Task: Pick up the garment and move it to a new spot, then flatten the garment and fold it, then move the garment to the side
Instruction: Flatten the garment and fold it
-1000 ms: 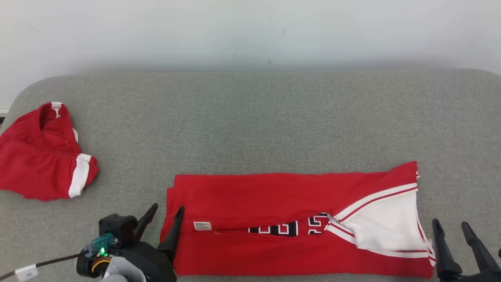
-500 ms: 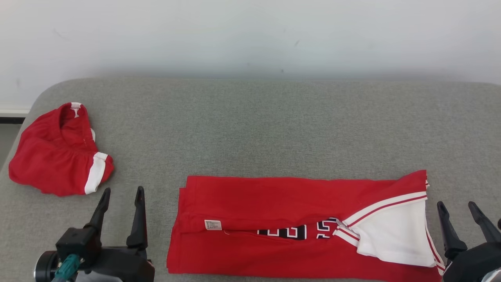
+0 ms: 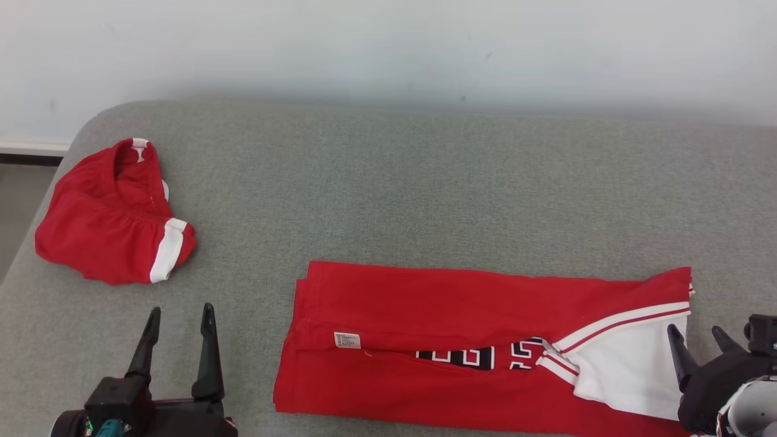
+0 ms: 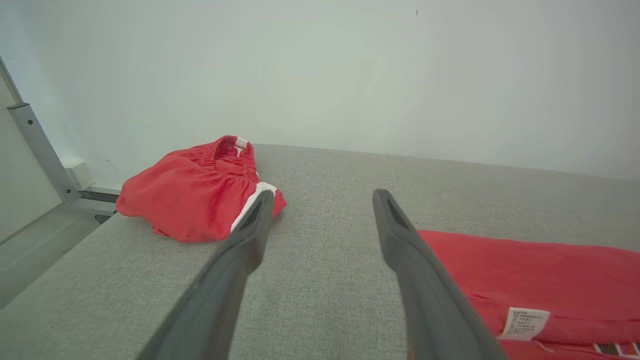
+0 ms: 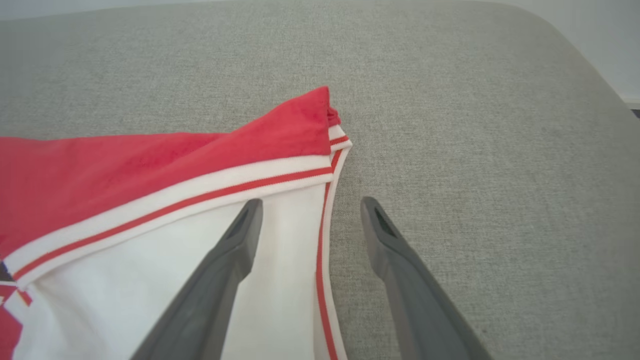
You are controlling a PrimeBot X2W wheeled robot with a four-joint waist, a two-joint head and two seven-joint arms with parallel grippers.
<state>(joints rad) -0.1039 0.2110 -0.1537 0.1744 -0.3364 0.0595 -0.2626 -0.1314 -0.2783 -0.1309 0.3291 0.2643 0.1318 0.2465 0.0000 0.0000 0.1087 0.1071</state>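
Since both claws sit nearest the camera, notes start there. The left gripper [image 3: 181, 308]: fingers spread wide, nothing between them. It stands off the left short end of the garment [image 3: 455, 303], with a strip of bare grey surface [image 3: 425, 182] between. The right gripper [image 3: 694, 329]: also spread and empty, astride the garment's right short end, with one finger over the white panel [image 3: 625, 370] and the other over bare surface just past the striped hem. Contact with the cloth: cannot tell.

The garment is a red jersey lying flat as a long folded band on the near side of the surface. Its long axis runs left to right across the robot's front, so each claw faces one short end. A care label [image 3: 347, 340] shows toward the garment's left end. Black-and-white lettering [image 3: 479, 357] peeks out between label and white panel.

Judgement: the lengthwise fold looks done and a crosswise fold probably comes next. The right arm is the nearer, already at its edge. The left would have a gap to cross, rightward, to reach cloth.

Beyond the garment's left end, well apart, lies a second red item [image 3: 109, 224], bunched. Behind the garment is bare surface, then the pale wall [image 3: 388, 48].
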